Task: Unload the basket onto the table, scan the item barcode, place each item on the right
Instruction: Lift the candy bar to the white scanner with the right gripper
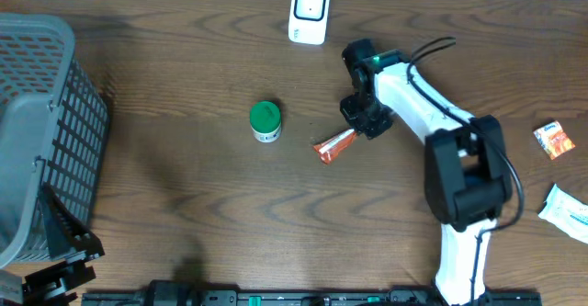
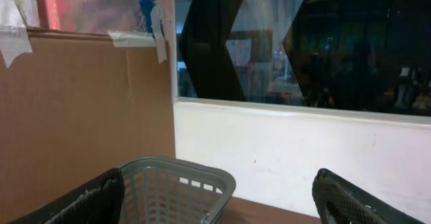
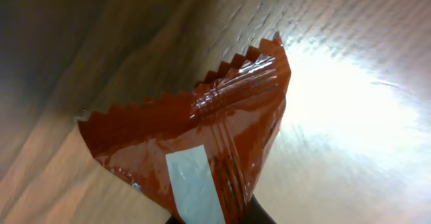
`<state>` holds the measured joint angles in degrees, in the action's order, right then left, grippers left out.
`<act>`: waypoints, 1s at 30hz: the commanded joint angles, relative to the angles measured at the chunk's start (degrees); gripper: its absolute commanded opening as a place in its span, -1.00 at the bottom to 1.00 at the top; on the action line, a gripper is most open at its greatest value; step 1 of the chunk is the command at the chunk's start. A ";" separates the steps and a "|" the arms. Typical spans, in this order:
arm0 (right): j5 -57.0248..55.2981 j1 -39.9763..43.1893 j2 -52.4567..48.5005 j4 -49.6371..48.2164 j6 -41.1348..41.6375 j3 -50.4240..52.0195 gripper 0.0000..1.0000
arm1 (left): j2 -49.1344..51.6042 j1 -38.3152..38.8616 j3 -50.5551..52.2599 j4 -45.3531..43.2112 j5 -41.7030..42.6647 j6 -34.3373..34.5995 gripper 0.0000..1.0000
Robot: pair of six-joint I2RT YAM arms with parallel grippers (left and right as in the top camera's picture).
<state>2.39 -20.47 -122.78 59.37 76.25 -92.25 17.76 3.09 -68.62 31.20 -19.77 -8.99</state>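
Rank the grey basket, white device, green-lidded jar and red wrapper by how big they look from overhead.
1. grey basket
2. white device
3. green-lidded jar and red wrapper: too alike to rank, and the wrapper is partly hidden.

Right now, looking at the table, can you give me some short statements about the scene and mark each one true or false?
1. The right gripper is shut on the red packet. True.
2. The green-lidded jar lies inside the grey basket. False: it stands upright on the table, apart from the basket.
3. The left gripper is open and holds nothing. True.
4. The white scanner stands beside the basket. False: it is at the far edge of the table, about the middle, well away from the basket.
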 commanded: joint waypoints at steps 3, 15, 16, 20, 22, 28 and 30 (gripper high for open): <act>0.90 0.39 13.92 -0.61 -14.67 0.00 -0.98 | -0.57 -0.31 0.17 -0.15 0.26 0.11 0.78; -3.91 -1.36 29.90 1.46 -10.25 0.02 -0.97 | -0.57 -0.31 0.17 -0.07 0.26 0.11 0.79; -5.35 -1.62 30.16 2.51 -7.63 0.02 -0.97 | -0.57 -0.28 0.17 0.09 0.26 0.11 0.79; -7.85 -2.67 30.29 0.63 -6.82 0.04 -0.98 | -0.57 -0.28 0.17 0.11 0.26 0.11 0.79; -10.38 -3.89 30.21 -3.43 -10.58 0.20 -0.98 | -0.57 -0.28 0.17 0.37 0.26 0.11 0.79; -14.16 -6.93 29.64 -24.85 -37.53 0.28 -0.98 | -0.57 -0.28 0.15 4.44 0.26 0.11 0.79; -14.21 -7.10 28.87 -32.83 -48.43 0.28 -0.97 | -0.57 -0.28 0.15 7.06 0.26 0.09 0.79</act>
<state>-9.02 -26.81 -93.12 33.21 48.82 -91.85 17.69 3.09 -68.60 35.97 -19.77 -8.99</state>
